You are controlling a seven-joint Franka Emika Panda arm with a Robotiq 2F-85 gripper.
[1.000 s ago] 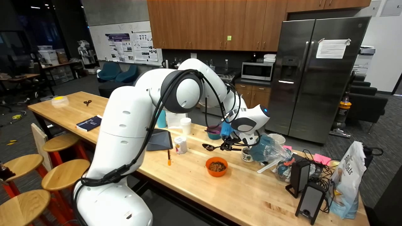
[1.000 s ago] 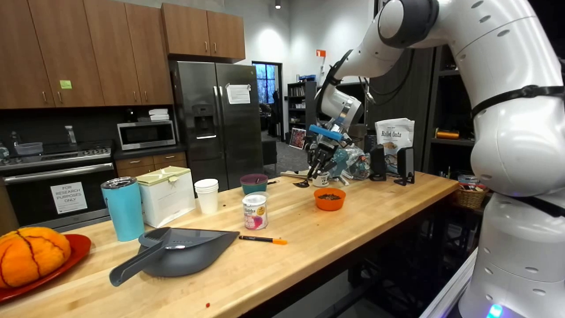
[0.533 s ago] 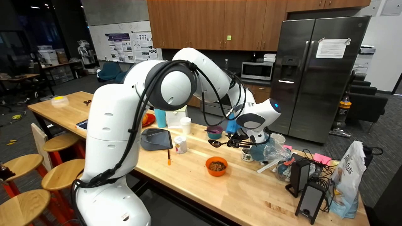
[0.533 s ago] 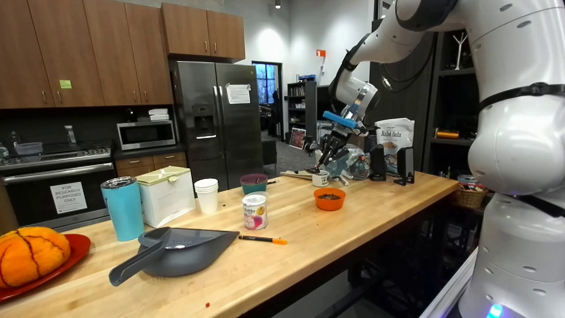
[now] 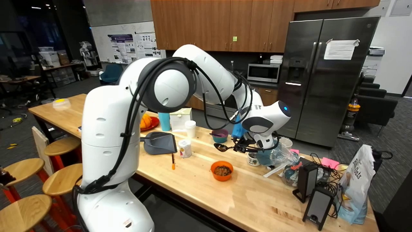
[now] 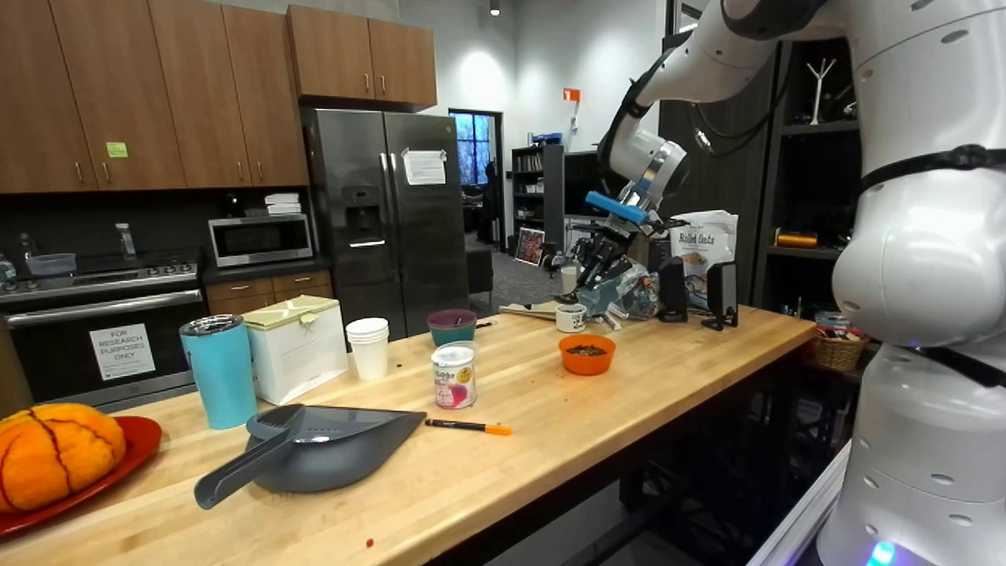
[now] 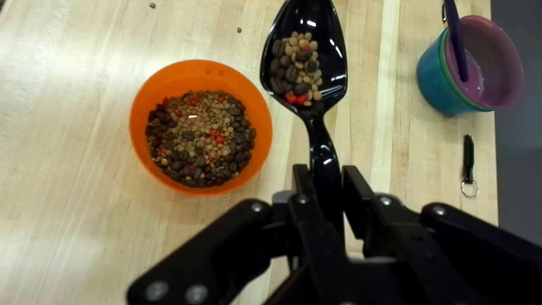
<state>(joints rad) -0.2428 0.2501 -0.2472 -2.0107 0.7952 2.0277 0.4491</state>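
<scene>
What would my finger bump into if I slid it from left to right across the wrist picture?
Orange bowl of dark beans and lentils → black spoon carrying some of that mix → nested teal and purple cups.

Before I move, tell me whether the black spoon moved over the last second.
Yes: in an exterior view, the black spoon has shifted rightward and slightly up in the picture, judged against the orange bowl.

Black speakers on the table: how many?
2. One speaker stands beside the clear plastic bag; the other speaker is farther from it. Both show in both exterior views; more behind the bag can't be ruled out.
</scene>
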